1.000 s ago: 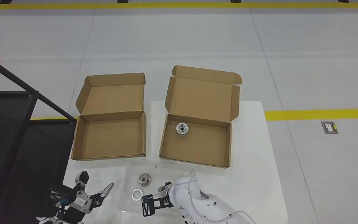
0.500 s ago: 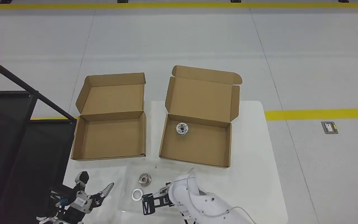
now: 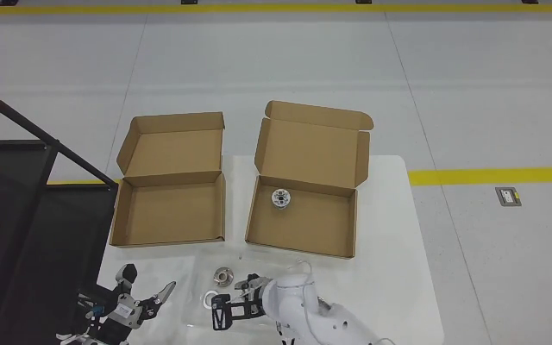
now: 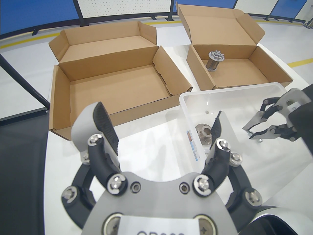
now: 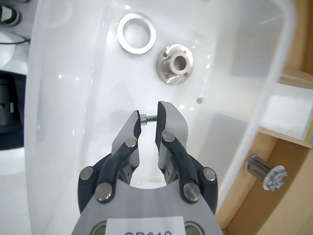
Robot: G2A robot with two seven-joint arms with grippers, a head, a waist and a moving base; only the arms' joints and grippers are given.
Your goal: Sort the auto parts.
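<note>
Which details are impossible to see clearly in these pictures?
Top view: the bolt held by the right gripper is too small to make out.
Left wrist view: the left gripper covers part of the flanged hub.
Right wrist view: the dark speck beside that hub is too small to identify.

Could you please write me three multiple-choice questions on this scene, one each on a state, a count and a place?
1. The right gripper is: A open and empty; B shut on a bolt; C shut on a cable.
2. How many cardboard boxes hold a part? A none; B one; C two.
3. The flanged hub lies: A in the clear bin; B in a cardboard box; C in the right gripper.
Answers: 1 B, its fingers pinch the bolt. 2 B, only one box holds a splined part. 3 A, it rests on the bin floor.
</note>
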